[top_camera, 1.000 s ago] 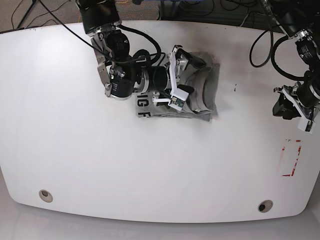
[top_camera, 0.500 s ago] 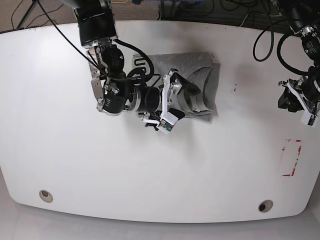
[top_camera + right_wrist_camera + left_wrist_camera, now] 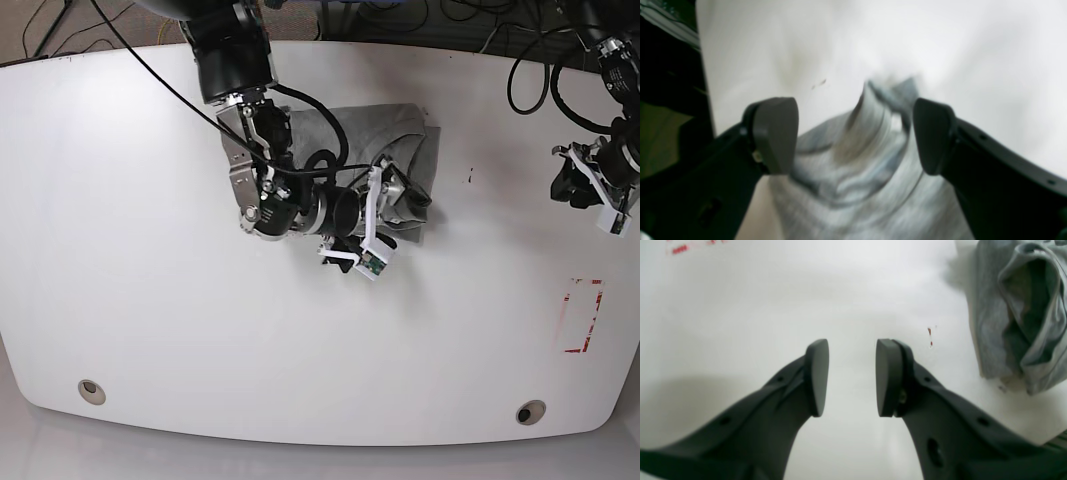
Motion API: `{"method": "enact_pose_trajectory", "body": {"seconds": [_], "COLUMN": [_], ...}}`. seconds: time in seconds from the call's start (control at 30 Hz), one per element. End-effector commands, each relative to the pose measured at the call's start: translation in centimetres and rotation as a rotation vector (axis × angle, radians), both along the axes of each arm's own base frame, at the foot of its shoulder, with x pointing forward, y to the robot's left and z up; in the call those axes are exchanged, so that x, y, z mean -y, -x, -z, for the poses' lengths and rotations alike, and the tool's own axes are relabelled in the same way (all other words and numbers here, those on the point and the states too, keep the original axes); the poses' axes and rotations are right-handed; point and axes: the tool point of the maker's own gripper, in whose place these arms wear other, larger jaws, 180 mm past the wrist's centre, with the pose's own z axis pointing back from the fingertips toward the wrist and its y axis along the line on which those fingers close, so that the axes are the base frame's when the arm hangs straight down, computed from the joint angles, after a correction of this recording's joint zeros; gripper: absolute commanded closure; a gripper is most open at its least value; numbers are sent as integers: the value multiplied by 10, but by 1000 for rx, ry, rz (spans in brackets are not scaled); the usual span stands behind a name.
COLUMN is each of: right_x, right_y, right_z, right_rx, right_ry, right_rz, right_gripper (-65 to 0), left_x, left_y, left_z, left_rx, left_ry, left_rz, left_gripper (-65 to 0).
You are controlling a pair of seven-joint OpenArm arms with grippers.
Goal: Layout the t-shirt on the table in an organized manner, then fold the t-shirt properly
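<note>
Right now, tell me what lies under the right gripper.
Under the open right gripper lies the grey t-shirt, bunched in folds on the white table. The arm covers part of the shirt in the base view, so its lettering cannot be seen.

we see a glossy white table [image 3: 150,300] with rounded corners, two grommet holes [image 3: 91,390] near its front edge and a red-marked rectangle [image 3: 582,316]; the folded grey t-shirt [image 3: 400,135] lies on it.

T-shirt [image 3: 400,150] on the table [image 3: 150,300], right pincer [image 3: 405,212] over it, left pincer [image 3: 562,185] well apart.
</note>
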Motion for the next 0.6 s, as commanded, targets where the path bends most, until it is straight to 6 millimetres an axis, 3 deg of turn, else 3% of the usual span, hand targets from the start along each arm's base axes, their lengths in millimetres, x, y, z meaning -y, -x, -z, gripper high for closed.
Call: {"method": "enact_pose_trajectory", "body": {"seconds": [0.0,0.3,0.57], "right_x": [-9,-14,-12], "right_y": [-11,-18,-21], "right_z": [-19,-7,19], "right_rx": [61,93,82], "right_ry": [-52,-42,-14], "right_rz": [12,39,62], "right_gripper": [-503,-503,-498], "left_x": [-2,-3,-3], "left_y": [-6,-1,-1], "left_z": [-13,-9,-9], "left_rx": [46,33,31], "left_ry": [-11,-10,-10], "left_rz": [10,9,9], "left_gripper": [-221,-221,-221]}}
